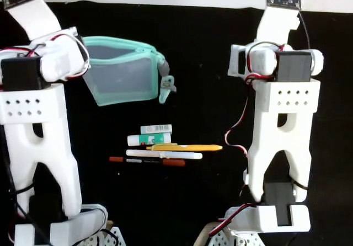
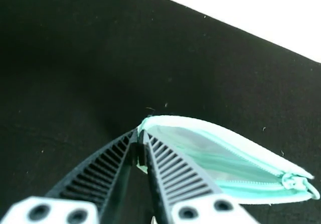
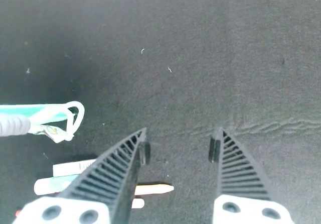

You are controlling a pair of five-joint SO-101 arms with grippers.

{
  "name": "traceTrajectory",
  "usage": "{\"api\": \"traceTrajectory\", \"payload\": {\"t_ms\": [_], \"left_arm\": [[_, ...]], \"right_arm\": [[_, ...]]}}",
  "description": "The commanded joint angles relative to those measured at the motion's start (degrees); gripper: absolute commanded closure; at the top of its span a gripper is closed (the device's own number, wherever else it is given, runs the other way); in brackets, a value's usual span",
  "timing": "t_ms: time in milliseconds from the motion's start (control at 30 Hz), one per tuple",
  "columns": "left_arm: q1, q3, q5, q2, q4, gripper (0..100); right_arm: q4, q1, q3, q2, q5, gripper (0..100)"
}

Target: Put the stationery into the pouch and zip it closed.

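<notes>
**Q:** What is held at the left of the desk (image 1: pixel 209 42)?

**A:** The mint-green pouch (image 1: pixel 121 75) is pinched at one end of its rim by the left hand (image 2: pixel 139 136), whose jaws are pressed together on the fabric. The zip (image 2: pixel 251 183) is seen parted, so the mouth is left gaping. The pull tag (image 1: pixel 166 86) is hung from the end of the pouch away from that hand.

**Q:** And the stationery?

**A:** It is laid out at mid-desk, nearer the arms' bases than the pouch and apart from it. A short white stick (image 1: pixel 156 128) and a white tube with a green label (image 1: pixel 149 139) are set side by side. Just beside them a yellow pen (image 1: pixel 185 147), a white pen (image 1: pixel 164 154) and a pen with red ends (image 1: pixel 146 161) are lined up, all lengthwise across the desk.

**Q:** What is carried at the right?

**A:** Nothing. The right hand (image 3: pixel 178 148) is held over the dark desk surface with its jaws spread wide, and none of the items is touched by it.
</notes>
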Motion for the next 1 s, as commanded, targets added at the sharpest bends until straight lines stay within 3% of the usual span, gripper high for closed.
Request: {"api": "traceTrajectory", "payload": {"t_ms": [0, 167, 367, 800, 967], "left_arm": [[0.22, 2.33, 0.62, 0.13, 2.64, 99], [0.22, 2.42, 0.62, 0.13, 6.42, 99], [-0.04, 2.42, -1.93, 0.13, 9.23, 99], [-0.13, 2.42, -1.93, 0.66, 7.65, 99], [-0.13, 2.42, -1.85, 0.75, 4.22, 99]], "right_arm": [[-0.48, -0.4, -0.13, 0.04, -0.18, 79.7], [-0.31, -0.48, -0.04, 0.04, 1.32, 79.7], [5.41, -7.6, -0.04, -0.22, 13.63, 79.7], [5.32, -19.56, 9.63, -0.57, 18.64, 79.7], [5.41, -21.85, 14.9, -0.66, 21.19, 86.5]]}}
